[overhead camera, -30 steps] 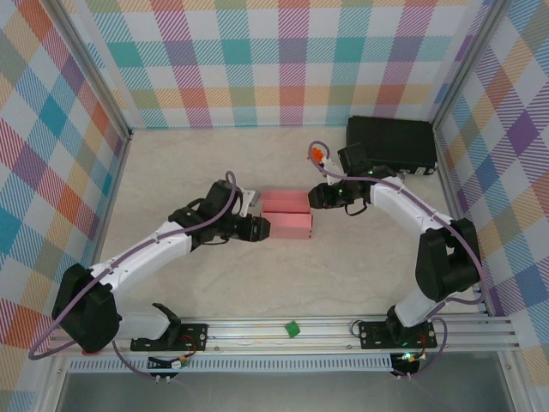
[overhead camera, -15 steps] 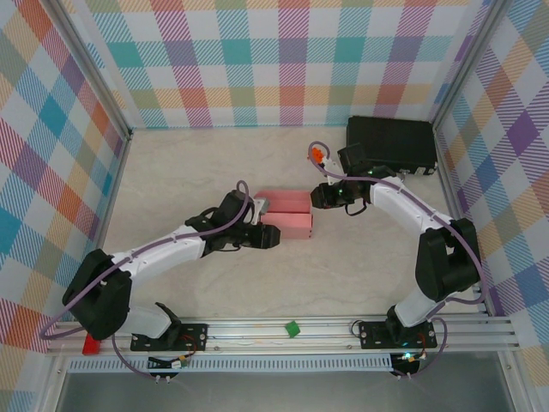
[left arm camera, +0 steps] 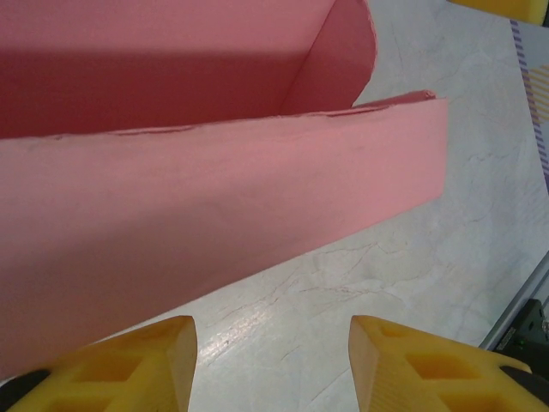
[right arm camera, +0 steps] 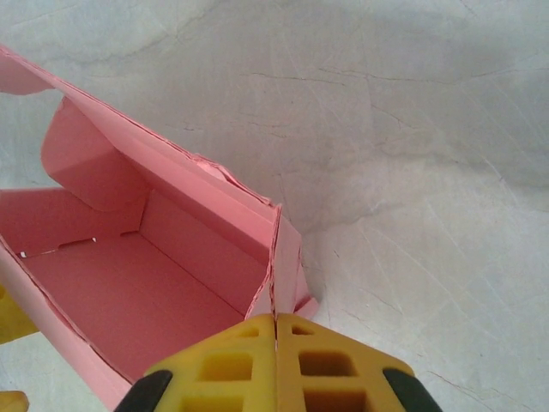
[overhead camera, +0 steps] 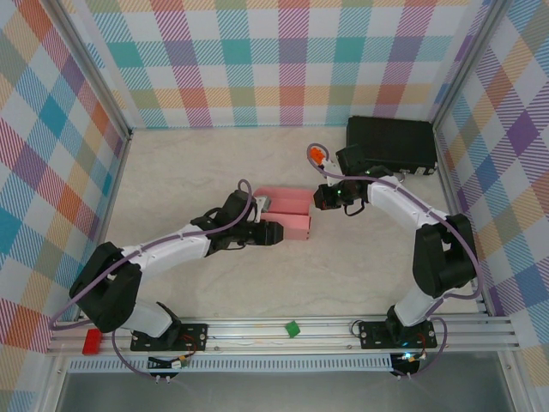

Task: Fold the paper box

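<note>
Marbled tabletop [overhead camera: 171, 180], walls half-raised: your right gripper [right arm camera: 276, 330] pinches the paper box [overhead camera: 287, 204] at 3 o'clock; left gripper [left arm camera: 273, 343], open at 8 o'clock, likely grips its near wall next.

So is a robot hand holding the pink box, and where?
The right gripper pinches the paper box by its end wall; the left gripper is open, holding nothing.

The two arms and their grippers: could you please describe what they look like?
The left arm and right arm have white link shells, black joints and black bases, with a purple cable running along each. The left gripper and right gripper have yellow fingertips with rectangular recesses.
</note>
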Robot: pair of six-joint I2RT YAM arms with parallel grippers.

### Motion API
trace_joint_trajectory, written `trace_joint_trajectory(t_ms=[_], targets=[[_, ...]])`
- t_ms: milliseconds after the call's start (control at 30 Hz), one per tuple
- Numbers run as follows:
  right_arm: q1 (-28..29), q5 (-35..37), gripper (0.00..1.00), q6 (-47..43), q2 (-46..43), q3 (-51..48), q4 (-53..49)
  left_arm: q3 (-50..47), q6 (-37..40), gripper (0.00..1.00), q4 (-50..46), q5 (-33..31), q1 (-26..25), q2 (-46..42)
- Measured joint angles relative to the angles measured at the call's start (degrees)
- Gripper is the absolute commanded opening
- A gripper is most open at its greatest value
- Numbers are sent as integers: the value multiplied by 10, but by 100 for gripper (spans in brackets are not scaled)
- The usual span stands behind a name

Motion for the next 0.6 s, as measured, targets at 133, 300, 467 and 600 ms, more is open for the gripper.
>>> trace_joint_trajectory(t_ms=[133, 300, 467, 600], targets=[[0, 0, 0, -1, 0, 0, 0, -1, -4, 50, 9, -5, 0, 3], [0, -3, 0, -12, 0, -2, 0, -4, -15, 50, 12, -24, 0, 4], [2, -14, 0, -27, -9, -20, -1, -4, -22, 50, 14, -42, 0, 11], [9, -21, 0, -39, -21, -26, -2, -4, -30, 50, 26, -49, 0, 20]])
